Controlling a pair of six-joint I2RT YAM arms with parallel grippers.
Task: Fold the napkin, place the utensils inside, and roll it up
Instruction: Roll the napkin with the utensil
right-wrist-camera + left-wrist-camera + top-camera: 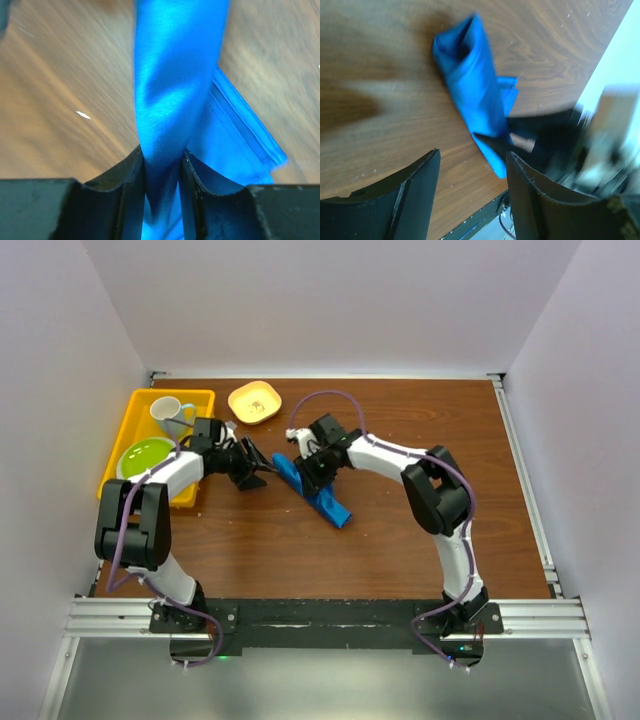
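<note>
Item: blue napkin [332, 508], lying mid-table [400, 540] as a narrow rolled bundle, cutlery out of sight and presumably wrapped inside; right claw [162, 160] clamped on its middle, left claw [473, 155] parted, empty, just beside; rolling seemingly near done, tidying and release left.

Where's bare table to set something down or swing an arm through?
Widest free patch: the table right of the right arm, out to the side rail. Also bare: the near strip between napkin and the table's front edge, and the far edge right of the small bowl. Crowded: centre-left, where left gripper, right gripper and napkin bunch beside the bin.
</note>
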